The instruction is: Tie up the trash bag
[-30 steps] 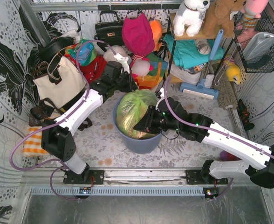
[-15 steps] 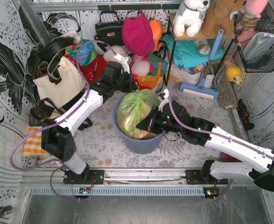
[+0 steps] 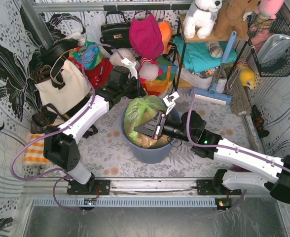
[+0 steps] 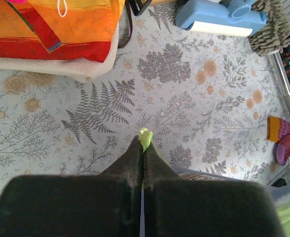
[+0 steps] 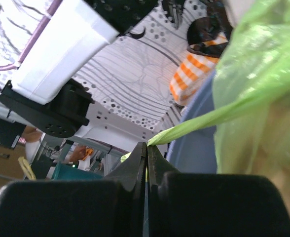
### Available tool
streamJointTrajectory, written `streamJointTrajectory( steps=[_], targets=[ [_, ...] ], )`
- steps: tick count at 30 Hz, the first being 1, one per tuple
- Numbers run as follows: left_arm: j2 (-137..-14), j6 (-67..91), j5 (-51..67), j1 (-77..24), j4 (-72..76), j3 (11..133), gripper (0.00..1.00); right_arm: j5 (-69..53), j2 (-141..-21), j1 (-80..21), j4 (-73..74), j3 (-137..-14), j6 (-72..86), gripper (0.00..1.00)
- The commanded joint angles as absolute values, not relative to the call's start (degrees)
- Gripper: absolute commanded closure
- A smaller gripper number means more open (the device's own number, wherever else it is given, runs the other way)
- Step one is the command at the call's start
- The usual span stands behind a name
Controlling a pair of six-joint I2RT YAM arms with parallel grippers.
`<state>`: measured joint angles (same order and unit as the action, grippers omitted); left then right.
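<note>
The light-green trash bag [image 3: 141, 112] sits in the blue round bin [image 3: 150, 150], tan paper showing through its film. My left gripper [image 3: 135, 90] is at the bin's far rim, shut on a green tip of the bag [image 4: 145, 136] that pokes out between its fingertips. My right gripper [image 3: 141, 129] is over the bin's near side, shut on a stretched green strip of the bag [image 5: 194, 124]. The bag film fills the right of the right wrist view [image 5: 263, 74], with the bin wall [image 5: 197, 148] beside it.
A white canvas tote [image 3: 63, 84] with black straps stands at the left. Bags, clothes and toys pile up behind the bin [image 3: 145, 34]. A blue mop head [image 3: 211, 94] lies at the back right, also in the left wrist view [image 4: 219, 17].
My right gripper has moved left and a little up across the bin with the bag strip in it, its arm stretching out. The left arm has stayed put.
</note>
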<state>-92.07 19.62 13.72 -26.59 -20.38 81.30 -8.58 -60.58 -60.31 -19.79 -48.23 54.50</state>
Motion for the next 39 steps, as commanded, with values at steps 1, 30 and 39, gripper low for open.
streamJointTrajectory(
  steps=[1, 30, 39],
  targets=[
    [-90.5, 19.7, 13.5, -26.7, -19.0, 80.3, 1.0, -18.3, -64.5, -60.2, -34.6, -48.6, 53.6, 1.0],
    [-91.1, 19.6, 14.2, -26.7, -20.0, 82.2, 1.0, -14.1, -57.1, -60.3, 2.0, -65.7, 7.5, 0.44],
    [-91.2, 19.8, 14.6, -26.7, -20.1, 82.6, 1.0, -25.0, -62.4, -60.3, 31.9, -77.0, -39.5, 0.4]
  ],
)
